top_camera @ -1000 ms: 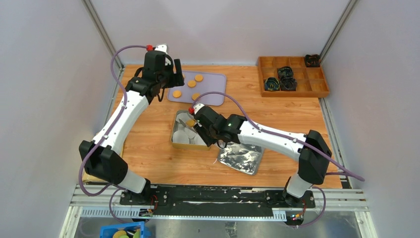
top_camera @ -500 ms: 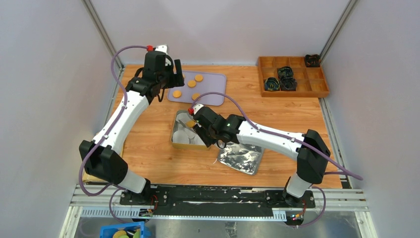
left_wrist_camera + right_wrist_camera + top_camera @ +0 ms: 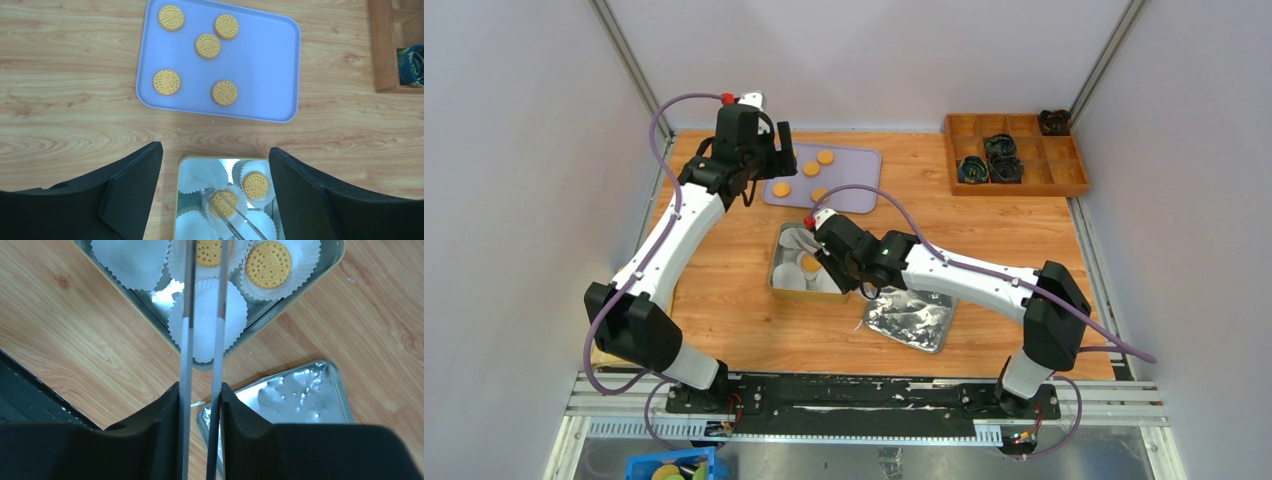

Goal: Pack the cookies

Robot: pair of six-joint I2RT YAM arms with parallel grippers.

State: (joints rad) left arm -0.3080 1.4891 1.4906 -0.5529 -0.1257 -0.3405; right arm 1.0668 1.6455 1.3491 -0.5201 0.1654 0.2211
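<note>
Steel tongs (image 3: pixel 187 340) are clamped in the right gripper (image 3: pixel 200 395), its fingers pressed in on the two thin arms. The tips sit either side of a cookie (image 3: pixel 210 251) down at a white paper liner (image 3: pixel 175 265) inside the tin (image 3: pixel 178 200). Whether that cookie is squeezed or merely straddled I cannot tell.

Another one (image 3: pixel 272 264) lies flat in the neighbouring liner, and five more cookies (image 3: pixel 208 45) wait on the lavender tray (image 3: pixel 260 65). Above the left end of the tray hangs the left gripper (image 3: pixel 215 150), jaws spread wide and empty.

The worry, to my eye, is the liners — light, loose and crowded together. If the tongs let go off-centre, the cookie could catch a fluted edge and end up tilted or between cups. If the tips lift away while snagged on paper, a liner may come up with them — and disturb the one beside it. Both arms also work close together near the tray, so a careless reach could knock them.
</note>
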